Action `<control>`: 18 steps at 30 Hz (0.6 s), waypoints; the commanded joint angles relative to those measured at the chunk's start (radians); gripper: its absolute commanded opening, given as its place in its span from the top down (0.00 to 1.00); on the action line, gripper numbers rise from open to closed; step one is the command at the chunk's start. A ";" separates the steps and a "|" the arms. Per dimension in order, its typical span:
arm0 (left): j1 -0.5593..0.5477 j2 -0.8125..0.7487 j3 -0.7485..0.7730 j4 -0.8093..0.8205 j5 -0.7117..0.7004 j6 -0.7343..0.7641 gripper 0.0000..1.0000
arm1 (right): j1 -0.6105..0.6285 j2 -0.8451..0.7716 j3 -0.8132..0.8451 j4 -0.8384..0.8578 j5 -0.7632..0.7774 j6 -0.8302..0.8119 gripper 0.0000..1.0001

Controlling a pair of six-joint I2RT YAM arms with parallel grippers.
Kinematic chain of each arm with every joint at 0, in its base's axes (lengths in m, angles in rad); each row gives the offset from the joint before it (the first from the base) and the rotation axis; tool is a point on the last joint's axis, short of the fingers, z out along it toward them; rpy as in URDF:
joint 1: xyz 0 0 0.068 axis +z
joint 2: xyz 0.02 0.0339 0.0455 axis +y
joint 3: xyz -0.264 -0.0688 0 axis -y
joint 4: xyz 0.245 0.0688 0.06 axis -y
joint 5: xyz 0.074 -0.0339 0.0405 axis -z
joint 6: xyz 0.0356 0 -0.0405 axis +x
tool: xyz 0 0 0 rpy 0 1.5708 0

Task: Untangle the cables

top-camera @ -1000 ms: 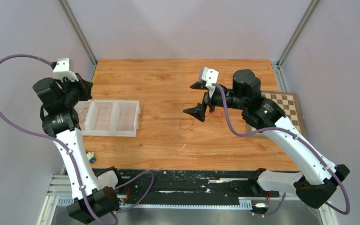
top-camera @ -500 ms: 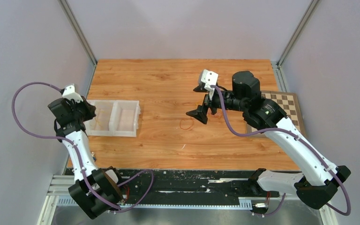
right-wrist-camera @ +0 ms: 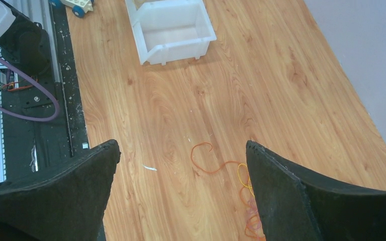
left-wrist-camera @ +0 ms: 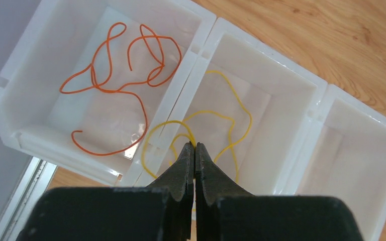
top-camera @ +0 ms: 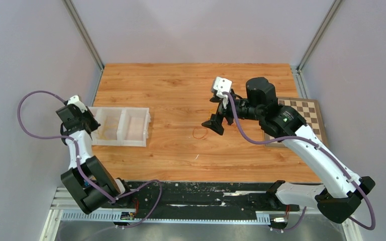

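Note:
In the left wrist view a white bin [left-wrist-camera: 261, 50] has three compartments. An orange cable [left-wrist-camera: 125, 75] lies in the left one. A yellow cable [left-wrist-camera: 231, 120] lies in the middle one, with a loop draped over the divider. My left gripper [left-wrist-camera: 195, 145] is shut on the yellow cable just above the bin [top-camera: 146, 125]. My right gripper [right-wrist-camera: 182, 144] is open and empty above the table. A small tangle of orange, yellow and pink cables [right-wrist-camera: 246, 193] lies under its right finger, with an orange strand [right-wrist-camera: 208, 163] curling out. From above, this strand [top-camera: 199, 133] lies below the right gripper [top-camera: 212, 111].
A chessboard [top-camera: 301, 118] lies at the table's right edge. A black rail [top-camera: 206, 193] runs along the near edge. A small toy [right-wrist-camera: 78, 5] lies near the rail. The bin's right compartment [left-wrist-camera: 352, 150] holds nothing.
My left arm has swung down and back from high at the bin's far left to low over the bin. My right gripper has shifted slightly.

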 commanded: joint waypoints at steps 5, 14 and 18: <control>-0.098 0.092 0.002 0.122 0.026 -0.018 1.00 | -0.002 0.023 0.049 -0.018 0.035 -0.008 0.00; -0.162 0.110 0.046 0.084 -0.009 -0.009 0.74 | -0.027 0.006 0.023 -0.019 0.043 0.010 0.00; -0.162 0.064 0.086 0.027 -0.013 0.020 0.47 | -0.040 -0.008 0.016 -0.021 0.043 0.013 0.00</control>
